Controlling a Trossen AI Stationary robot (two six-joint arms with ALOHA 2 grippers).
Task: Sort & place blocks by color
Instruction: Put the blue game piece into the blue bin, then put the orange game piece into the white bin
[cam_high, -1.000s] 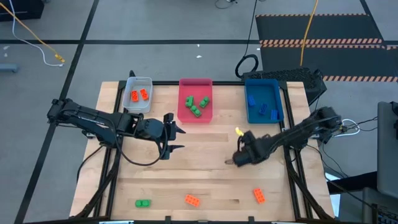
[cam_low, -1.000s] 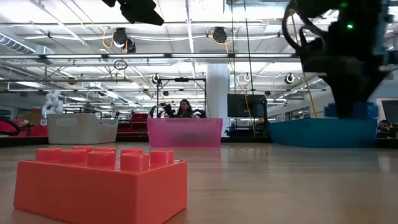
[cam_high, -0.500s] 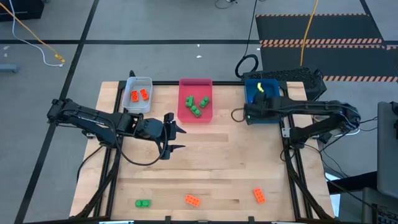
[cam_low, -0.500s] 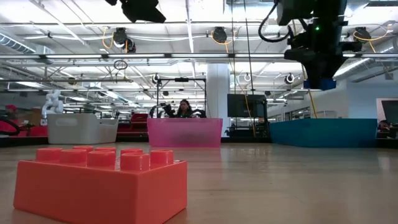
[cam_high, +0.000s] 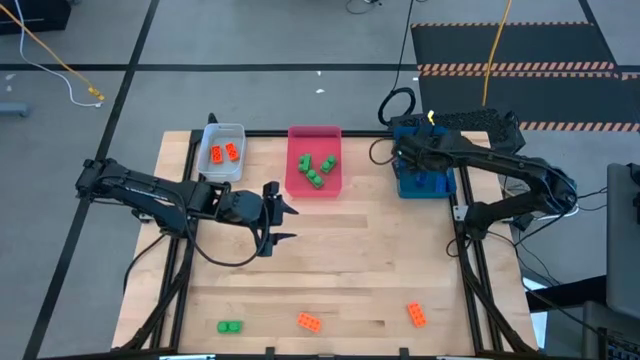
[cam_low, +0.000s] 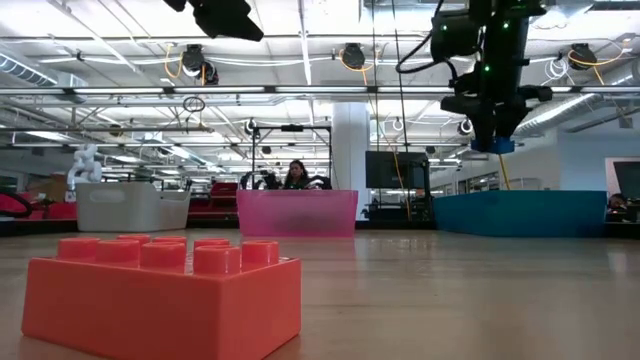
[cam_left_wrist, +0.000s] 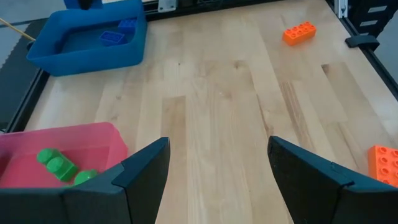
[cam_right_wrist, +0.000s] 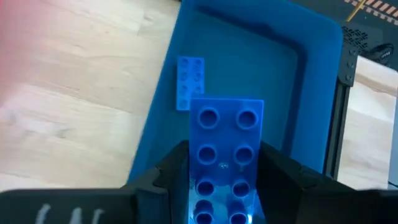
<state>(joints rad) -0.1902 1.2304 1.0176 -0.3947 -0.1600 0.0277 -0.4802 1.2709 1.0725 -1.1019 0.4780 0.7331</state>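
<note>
- Blue studded block sits clamped between the two fingers of the right hand, studs facing the wrist camera.
- That right hand hangs above the blue tray at the desk's far right corner; in the low view it is raised well clear of the tray's rim, a bit of blue showing at its tip.
- Inside the blue tray another flat blue block lies on the floor of the tray, with more blue pieces visible from the left wrist.
- Pink tray in the far middle holds several green blocks.
- Grey tray at the far left holds two orange blocks.
- Left hand hovers over the wooden desk near the pink tray, fingers spread wide and holding nothing.
- Along the near edge of the desk lie a green block, an orange block and a second orange one, each well apart from the others.
- Low view has one orange block filling its foreground.
</note>
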